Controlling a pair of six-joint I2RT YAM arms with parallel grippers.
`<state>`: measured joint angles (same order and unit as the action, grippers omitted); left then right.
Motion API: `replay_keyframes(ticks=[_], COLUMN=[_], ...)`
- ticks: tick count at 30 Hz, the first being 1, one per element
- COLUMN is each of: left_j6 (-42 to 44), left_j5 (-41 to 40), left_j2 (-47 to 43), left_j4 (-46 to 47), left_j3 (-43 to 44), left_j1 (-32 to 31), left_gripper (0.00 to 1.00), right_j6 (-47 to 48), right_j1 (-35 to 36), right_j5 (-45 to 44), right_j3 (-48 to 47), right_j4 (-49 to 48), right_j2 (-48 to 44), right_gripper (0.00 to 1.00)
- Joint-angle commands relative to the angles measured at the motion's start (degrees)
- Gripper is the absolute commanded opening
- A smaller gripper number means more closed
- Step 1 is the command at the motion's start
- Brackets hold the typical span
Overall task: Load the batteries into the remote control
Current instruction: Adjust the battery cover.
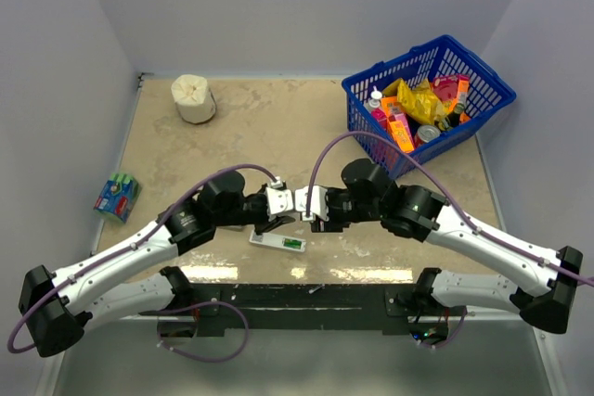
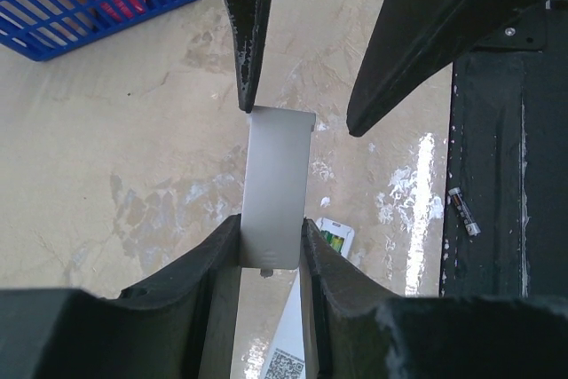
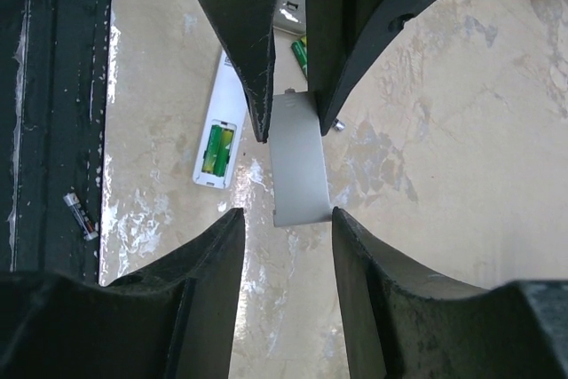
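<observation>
White plastic, thin and flat: the back cover [image 2: 277, 175] of the remote control is held up above the table [image 1: 251, 127]. It is pinched by its long edges between the left fingers [image 2: 209, 277], so the left gripper [image 2: 271, 224] is clamped on it. The cover's free end reaches into the gap of the right gripper [image 3: 287, 215], whose fingers [image 3: 382, 281] stand apart. One right fingertip touches a corner of the cover and the other is just clear of the opposite corner, so that side has no grip. The two pairs of fingertips face each other, nearly tip to tip, with the cover bridging them.

Below the fingers, a little toward the arms' bases, the remote control [image 3: 222, 86] lies on the table with its compartment open upward. Two green batteries [image 3: 219, 148] sit side by side in it. Neither gripper touches the remote.

Past the left fingers a further green cell [image 3: 301, 52] shows on the table, partly hidden. A dark cell [image 3: 82, 215] lies loose on the black rail [image 3: 53, 86] at the near edge, well apart from both grippers.

Farther out, a shrink-wrapped pack of green cells [image 1: 116, 194] lies well to the outer side of the left gripper. A white roll [image 1: 193, 97] stands beyond the left fingers near the far edge. A blue basket [image 1: 455, 132] of bright packets sits beyond the right gripper at the far right corner.
</observation>
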<state>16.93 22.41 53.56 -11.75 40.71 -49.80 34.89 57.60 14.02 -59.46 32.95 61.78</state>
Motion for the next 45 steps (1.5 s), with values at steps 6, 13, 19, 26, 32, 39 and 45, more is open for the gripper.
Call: replay_keyframes(ticks=[6,13,19,26,32,39,45], left_j6=[-2.1,-2.3,-2.6,-2.5,-2.8,-3.1,-3.7], left_j5=[4.4,6.0,6.6,7.0,7.1,7.4,6.0], left_j2=[-1.5,-2.0,-2.3,-1.8,-1.8,-1.9,-1.9], left_j4=[4.5,4.6,4.5,3.9,3.8,2.9,2.8], left_j3=[1.7,1.7,1.4,1.7,1.8,1.8,2.1], left_j1=[1.3,1.7,1.7,1.7,1.7,1.7,1.7], left_gripper=[0.00,0.00,0.00,0.00,0.00,0.00,0.11], right_j6=[1.1,0.4,-0.6,-1.1,-0.8,-0.9,-1.0], right_j1=[0.5,0.5,0.5,0.5,0.4,0.5,0.5], right_j5=[-0.5,-3.6,-4.4,-2.2,-0.1,1.4,2.2], right_j3=[2.9,4.8,7.1,6.2,5.3,4.7,4.3], right_j4=[-3.2,-7.7,-11.0,-11.2,-9.9,-8.9,-7.3], right_j2=[-1.3,-3.2,-5.7,-6.1,-4.9,-4.4,-3.4], right_gripper=[0.47,0.50,0.51,0.51,0.48,0.42,0.24])
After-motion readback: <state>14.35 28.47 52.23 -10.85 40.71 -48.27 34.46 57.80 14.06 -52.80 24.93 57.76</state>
